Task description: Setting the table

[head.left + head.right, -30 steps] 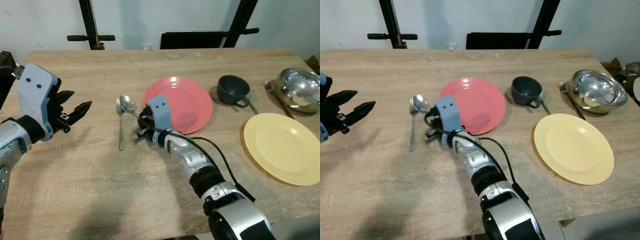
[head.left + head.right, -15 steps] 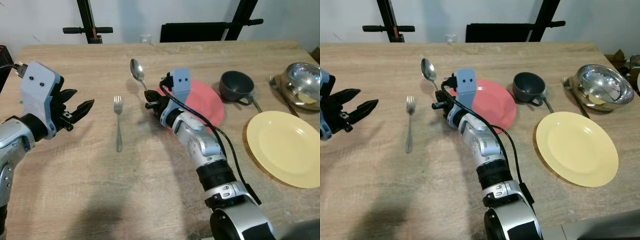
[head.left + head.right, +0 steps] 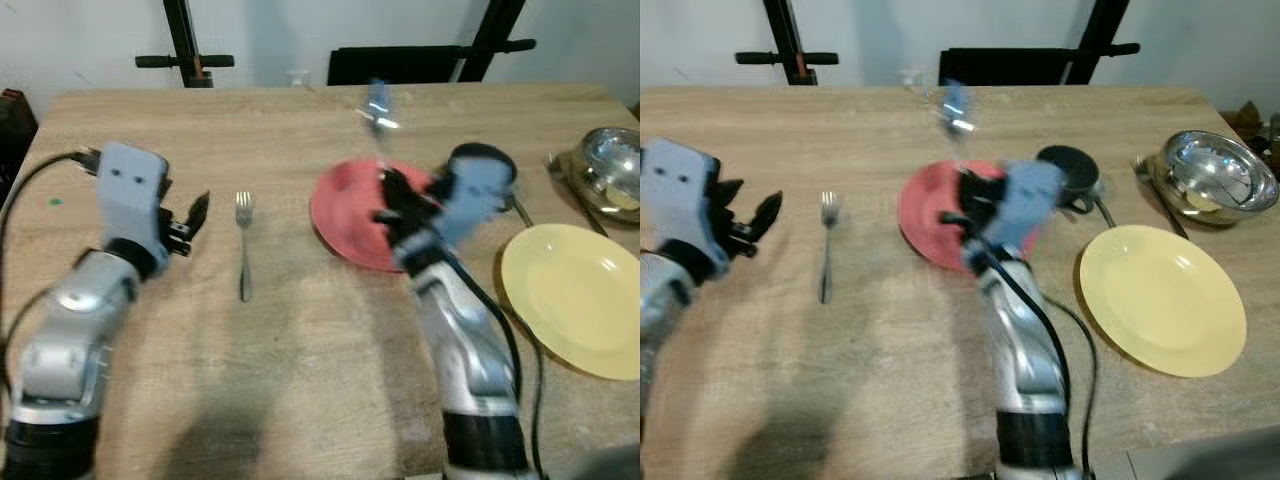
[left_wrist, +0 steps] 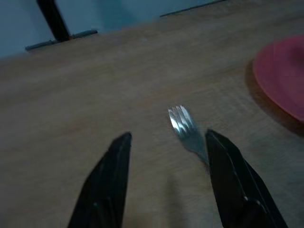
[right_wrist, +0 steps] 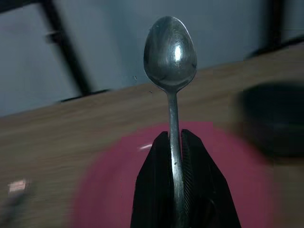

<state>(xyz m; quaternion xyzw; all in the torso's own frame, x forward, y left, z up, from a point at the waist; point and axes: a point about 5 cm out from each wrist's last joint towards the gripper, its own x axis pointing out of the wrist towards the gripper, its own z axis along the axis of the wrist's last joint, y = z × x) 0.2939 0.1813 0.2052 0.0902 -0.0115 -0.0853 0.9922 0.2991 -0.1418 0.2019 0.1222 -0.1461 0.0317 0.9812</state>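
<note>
Spoon [image 5: 170,52]: shiny metal, oval bowl, thin stem pinched between right gripper [image 5: 174,156] fingers, raised above round red plate [image 3: 350,215]. Metal fork [image 3: 243,245] flat on pale wood-grain table [image 3: 250,380], bare wood around it. Left gripper [image 4: 164,178] fingers spread, hovering just beside fork tines. Glossy yellow plate [image 3: 575,300] near right table edge.

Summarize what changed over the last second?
The right gripper, shut on the spoon, lifted it off the table and carried it right, now above the pink plate. The left gripper, open, moved toward the fork. Fork, plates, cup and bowl stayed put.
</note>
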